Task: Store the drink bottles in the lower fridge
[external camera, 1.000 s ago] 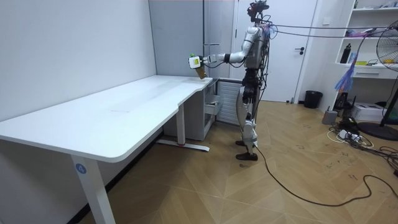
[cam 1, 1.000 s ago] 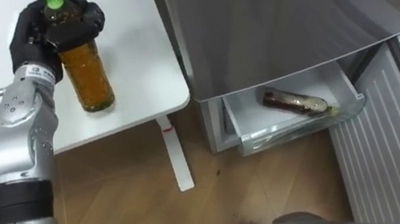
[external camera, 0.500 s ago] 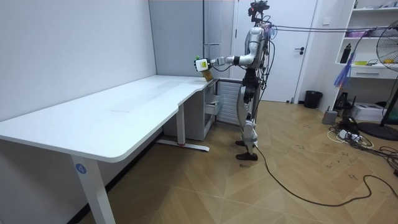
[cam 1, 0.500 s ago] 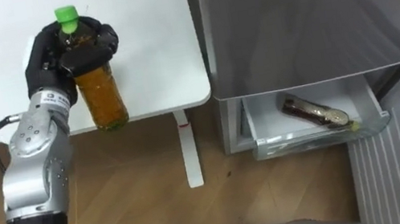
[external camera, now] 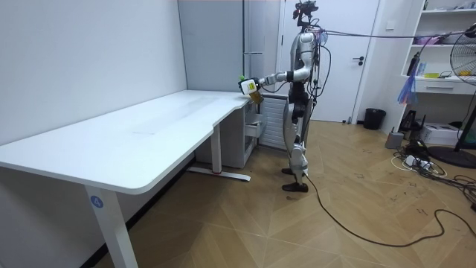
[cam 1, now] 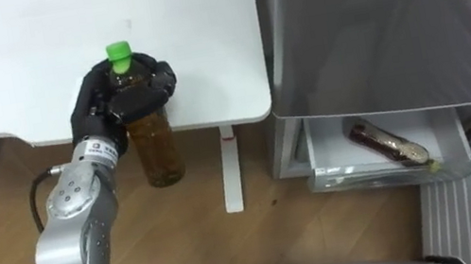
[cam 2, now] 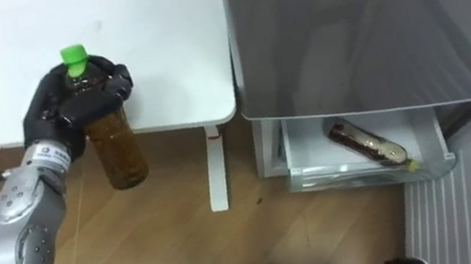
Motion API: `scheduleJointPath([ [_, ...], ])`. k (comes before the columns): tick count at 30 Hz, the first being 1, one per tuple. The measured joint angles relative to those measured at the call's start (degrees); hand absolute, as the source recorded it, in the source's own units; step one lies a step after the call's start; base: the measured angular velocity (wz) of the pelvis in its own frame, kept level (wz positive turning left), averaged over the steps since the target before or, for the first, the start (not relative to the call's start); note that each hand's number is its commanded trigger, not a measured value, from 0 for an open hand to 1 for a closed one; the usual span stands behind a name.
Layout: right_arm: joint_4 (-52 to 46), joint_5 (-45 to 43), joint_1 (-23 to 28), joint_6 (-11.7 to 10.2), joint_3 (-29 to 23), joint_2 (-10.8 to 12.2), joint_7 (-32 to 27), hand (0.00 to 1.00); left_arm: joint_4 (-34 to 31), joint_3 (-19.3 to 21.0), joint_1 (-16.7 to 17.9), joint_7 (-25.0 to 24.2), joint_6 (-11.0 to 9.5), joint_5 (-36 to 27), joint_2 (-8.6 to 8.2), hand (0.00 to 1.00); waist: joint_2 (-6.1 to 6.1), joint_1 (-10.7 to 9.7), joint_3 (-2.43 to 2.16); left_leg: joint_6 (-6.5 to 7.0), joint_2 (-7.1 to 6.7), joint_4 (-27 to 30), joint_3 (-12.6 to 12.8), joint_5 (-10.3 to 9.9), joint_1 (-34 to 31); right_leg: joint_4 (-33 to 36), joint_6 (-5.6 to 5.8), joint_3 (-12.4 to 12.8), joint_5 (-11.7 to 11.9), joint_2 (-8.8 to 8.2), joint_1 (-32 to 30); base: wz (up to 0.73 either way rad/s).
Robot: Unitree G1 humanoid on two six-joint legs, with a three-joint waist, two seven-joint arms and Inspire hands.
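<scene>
One black left robot hand clasps a clear, green-capped cylindrical bottle of amber drink near the white tabletop.

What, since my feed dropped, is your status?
Left hand shut on green-capped bottle, held above table edge. Fridge drawer open, one drink inside. Nothing seen blocking.
</scene>
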Motion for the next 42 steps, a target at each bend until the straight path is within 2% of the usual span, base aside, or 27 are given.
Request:
scheduleJointPath([
  [5,0.03,0.73,-0.34,0.04,1.25,-0.21,0.73,0.00,0.00,-2.69,2.17,-1.27,0.00,-0.02,-0.06,1.00,-0.32,0.43,-0.01,0.00,0.00,0.14,-0.41,0.00,-0.35,0.04,0.01,-0.39,-0.01,0.01,-0.07,0.03],
  [8,0.02,1.21,-0.36,0.11,2.55,-0.21,1.58,0.00,-0.01,-3.69,2.27,-2.18,0.00,-1.23,-0.16,1.00,-0.73,1.42,0.07,-0.01,-0.03,0.60,-0.45,0.00,-0.70,0.02,0.00,-0.48,0.00,-0.01,-0.05,0.01],
  [14,0.07,1.18,-0.57,0.15,3.78,-0.43,1.85,0.00,-0.03,-4.07,2.27,-2.67,-0.01,-2.21,-0.46,1.00,-0.81,2.78,0.03,-0.01,-0.10,1.04,-0.91,0.00,-0.88,0.05,-0.02,-0.84,-0.01,-0.01,0.22,0.05],
  [20,-0.01,1.17,-1.56,0.08,4.98,-0.72,2.05,0.00,-0.02,-6.14,2.84,-3.37,-0.06,-2.08,-0.40,1.00,-0.79,3.05,0.04,0.00,-0.40,1.42,-1.81,0.00,-1.13,0.04,0.00,-2.21,-0.10,-0.37,0.87,0.10],
  [25,-0.28,1.15,-2.28,-0.07,5.17,-0.76,1.73,0.00,-0.01,-6.22,3.93,-3.45,-0.18,-1.92,-0.67,1.00,-0.86,3.20,0.09,0.00,-0.53,1.82,-2.35,0.00,-1.31,0.06,0.03,-2.98,-0.15,-0.52,0.95,0.08],
  [28,-2.34,1.16,-2.32,-0.08,5.18,-0.86,1.65,0.00,0.21,-6.21,4.36,-3.39,-0.23,-1.91,-0.73,1.00,-1.25,3.22,0.38,0.00,-0.60,1.96,-2.51,0.00,-1.63,0.10,0.04,-3.15,-0.26,-0.59,0.95,0.02],
  [31,-3.69,3.13,-3.53,-1.08,5.16,-0.56,1.77,0.00,0.22,-6.23,4.39,-3.39,-0.24,-1.91,-0.79,1.00,-1.61,3.14,0.55,0.00,-0.68,1.96,-2.60,0.00,-1.68,0.03,0.07,-3.19,-0.28,-0.60,0.99,0.00],
  [35,-4.78,6.29,-4.90,-4.06,5.27,0.95,3.24,0.00,0.22,-6.26,4.40,-3.43,-0.77,-1.93,-1.22,1.00,-1.61,3.09,0.50,0.01,-0.85,1.97,-2.98,0.00,-1.61,0.00,0.22,-3.31,-0.37,-0.69,1.17,0.05],
  [38,-4.84,7.31,-5.51,-4.16,5.40,2.18,4.35,0.00,0.44,-6.61,5.38,-3.47,-2.05,-1.23,-0.79,1.00,-1.43,3.09,0.40,0.01,-0.85,2.02,-3.14,0.00,-1.59,0.01,0.22,-3.82,-0.37,-0.72,1.36,0.06],
  [42,-4.91,8.19,-5.67,-4.18,5.56,2.79,5.10,0.00,2.67,-7.48,5.72,-4.33,-2.05,-0.90,-0.77,1.00,-1.16,2.93,0.39,0.01,-0.87,2.02,-3.20,0.00,-1.45,0.01,0.27,-4.55,-0.40,-0.85,1.66,0.08],
])
